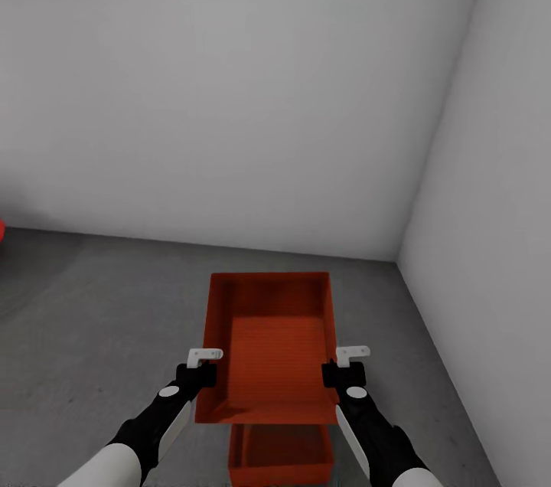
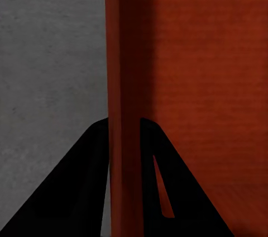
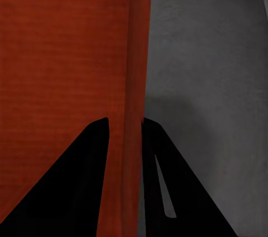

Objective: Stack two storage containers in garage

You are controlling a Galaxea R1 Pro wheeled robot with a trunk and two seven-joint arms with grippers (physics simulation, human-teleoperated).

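Note:
I hold one orange-red storage container point(image 1: 272, 341) in the air in front of me, level and lidless, its ribbed bottom showing. My left gripper point(image 1: 200, 374) is shut on its left wall point(image 2: 120, 80), one black finger on each side. My right gripper point(image 1: 344, 372) is shut on its right wall point(image 3: 137, 80) the same way. Beneath the held bin, close to my base, the second storage container point(image 1: 281, 458) sits on the grey concrete floor point(image 1: 99, 318) of the garage, partly hidden by the upper one.
Plain white walls stand ahead point(image 1: 229, 89) and to the right point(image 1: 497, 204), meeting in a corner at the right. A small red edge point(image 1: 1, 229) shows at the far left. Bare concrete spreads to the left of the bins.

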